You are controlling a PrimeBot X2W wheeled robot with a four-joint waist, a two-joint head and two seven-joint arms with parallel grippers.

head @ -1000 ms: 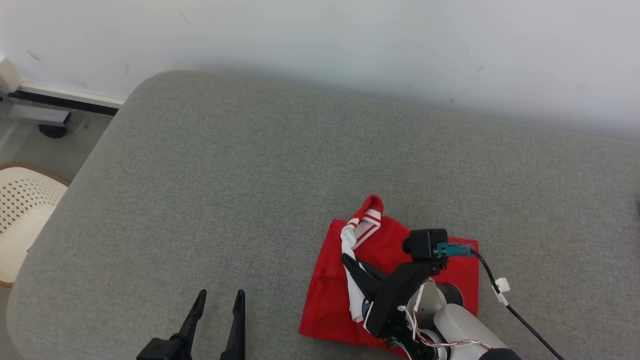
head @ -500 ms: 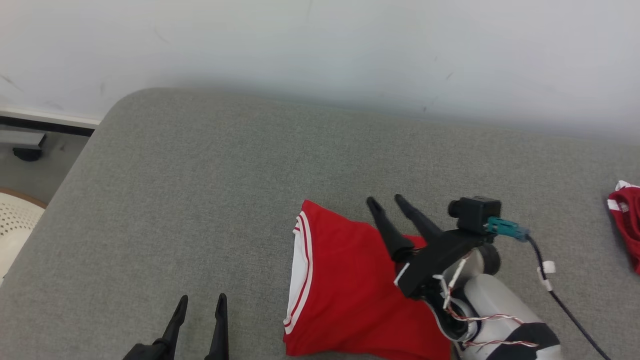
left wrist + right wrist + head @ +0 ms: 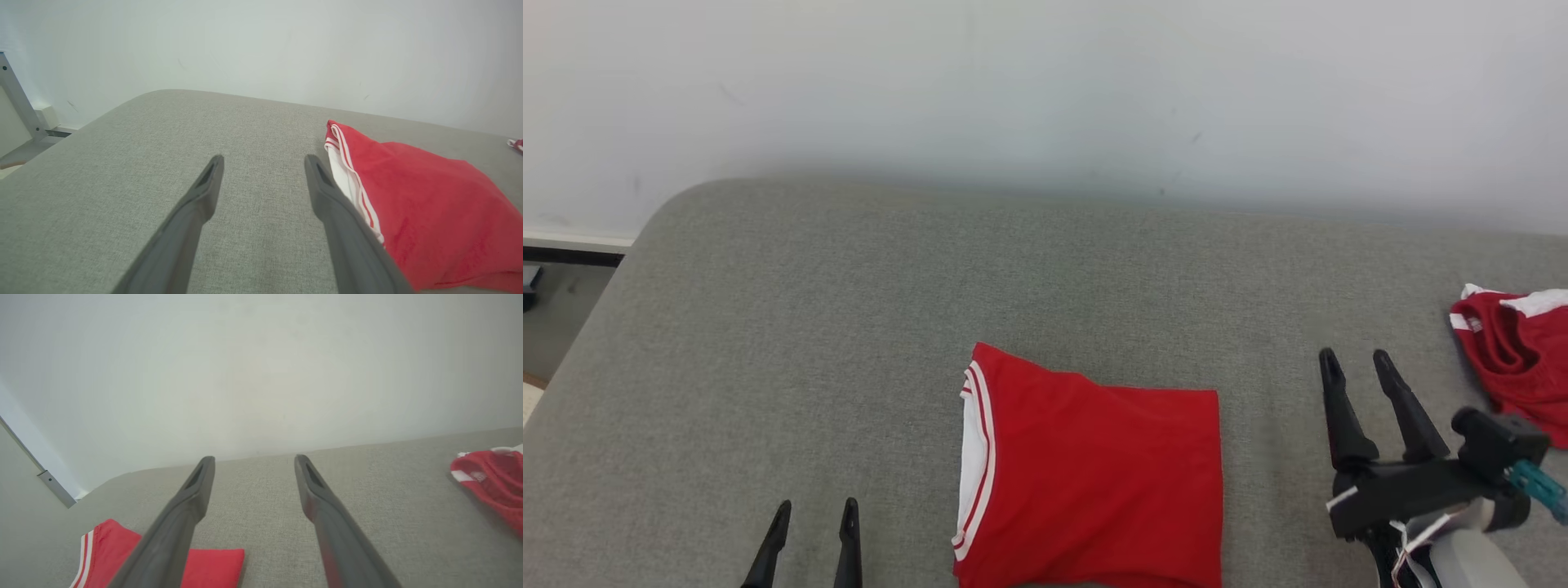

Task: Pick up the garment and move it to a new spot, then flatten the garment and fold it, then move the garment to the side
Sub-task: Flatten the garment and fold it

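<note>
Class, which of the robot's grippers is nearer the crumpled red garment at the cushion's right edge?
Right. The right gripper hovers just left of the crumpled garment, not touching; the left gripper is far off, beyond the folded garment.

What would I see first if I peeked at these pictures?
The bright red folded garment with white-striped trim jumps out, lying flat in the middle of the grey fabric cushion. A crumpled red-and-white garment sits near the cushion's right side. The black left gripper and right gripper stand open and empty, one on each side of the folded one.
</note>
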